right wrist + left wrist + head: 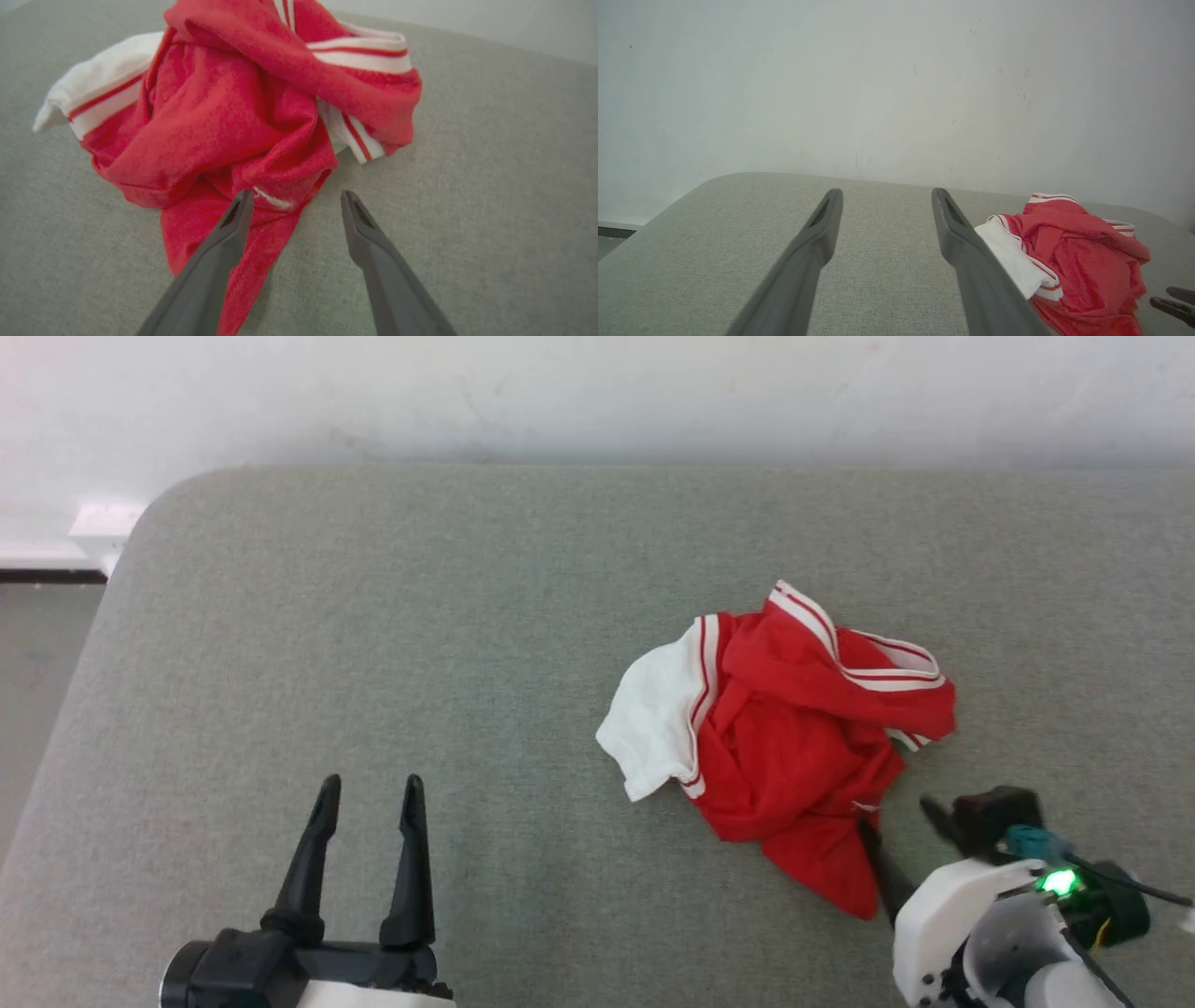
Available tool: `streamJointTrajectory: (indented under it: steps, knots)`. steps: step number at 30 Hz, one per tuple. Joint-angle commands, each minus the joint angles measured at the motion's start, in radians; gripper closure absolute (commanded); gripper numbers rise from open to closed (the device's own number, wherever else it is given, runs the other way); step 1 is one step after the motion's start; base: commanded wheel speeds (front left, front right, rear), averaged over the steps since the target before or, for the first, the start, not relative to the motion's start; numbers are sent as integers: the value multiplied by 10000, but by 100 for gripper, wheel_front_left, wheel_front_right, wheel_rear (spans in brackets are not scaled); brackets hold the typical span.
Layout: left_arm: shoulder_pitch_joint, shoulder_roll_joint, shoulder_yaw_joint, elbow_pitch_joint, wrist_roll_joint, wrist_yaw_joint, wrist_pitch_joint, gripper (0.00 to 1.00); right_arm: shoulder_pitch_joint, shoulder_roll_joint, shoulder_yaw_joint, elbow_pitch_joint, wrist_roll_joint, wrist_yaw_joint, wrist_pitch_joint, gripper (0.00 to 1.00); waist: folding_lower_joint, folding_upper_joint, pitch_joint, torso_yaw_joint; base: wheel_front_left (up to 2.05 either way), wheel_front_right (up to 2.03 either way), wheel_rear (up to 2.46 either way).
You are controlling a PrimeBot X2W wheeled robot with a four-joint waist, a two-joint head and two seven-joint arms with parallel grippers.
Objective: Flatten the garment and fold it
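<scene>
The garment [784, 747] is a red T-shirt with white sleeves and striped trim, lying crumpled in a heap on the grey surface, right of centre; its lettering is hidden. My right gripper [898, 814] is open at the heap's lower right edge. In the right wrist view the right gripper [296, 199] has one finger over a red fold of the garment [243, 121] and the other over bare surface. My left gripper [371, 786] stands open at the lower left, well apart from the shirt. From the left wrist, the left gripper [886, 198] holds nothing, with the garment [1083, 261] to its right.
The grey padded surface [373, 644] spreads wide to the left and behind the heap, with a rounded far left corner. A white wall [597, 392] rises right behind it. A strip of floor [37, 653] lies beyond the left edge.
</scene>
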Motion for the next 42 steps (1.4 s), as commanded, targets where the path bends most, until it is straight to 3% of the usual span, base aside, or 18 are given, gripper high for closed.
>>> streamJointTrajectory:
  steps: [1, 12, 13, 14, 20, 25, 31, 36, 42]
  knots:
    - [-154, -52, 41, 66, 81, -98, -47, 0, -82, -41, 116, 201, 32, -9, 569, 0, 0, 0, 170, 199, 0, 0, 0]
    - [-422, -70, -205, 319, -139, -16, -47, 0, -811, 26, 628, 1111, -300, -9, 3705, 0, 0, 0, 426, 598, 0, 0, 0]
    - [-432, -70, -224, 348, -156, 2, -47, 0, -895, 34, 694, 1116, -345, -9, 3876, 70, 0, 0, 444, 611, 0, 0, 0]
    - [-447, -70, -242, 375, -159, 12, -47, 0, -975, 35, 777, 1088, -347, -9, 4023, 100, 0, 0, 462, 617, 0, 0, 0]
    - [-525, -71, -298, 509, -248, 96, -47, 0, -1350, -182, 882, 282, 30, -9, 4044, 100, 0, 0, 387, 448, 0, 0, 0]
    - [-518, -71, -309, 571, -293, 171, -47, 0, -1567, -438, 350, -898, 185, -9, 3585, 100, 0, 0, 123, 65, 0, 0, 0]
    - [-416, -71, -277, 559, -285, 178, -47, 0, -1194, -518, -1239, -2790, 230, -9, 3571, 100, 0, 0, -110, -393, 0, 0, 0]
    - [-412, -71, -202, 559, -251, 93, -47, 0, 189, 16, -3172, -4482, -28, -9, 3857, 100, 0, 0, -53, -581, 0, 0, 0]
    - [-491, -72, -129, 676, -276, -60, -47, 0, 2362, 543, -4441, -4391, 209, -9, 4004, 100, 0, 0, 107, -634, 0, 0, 0]
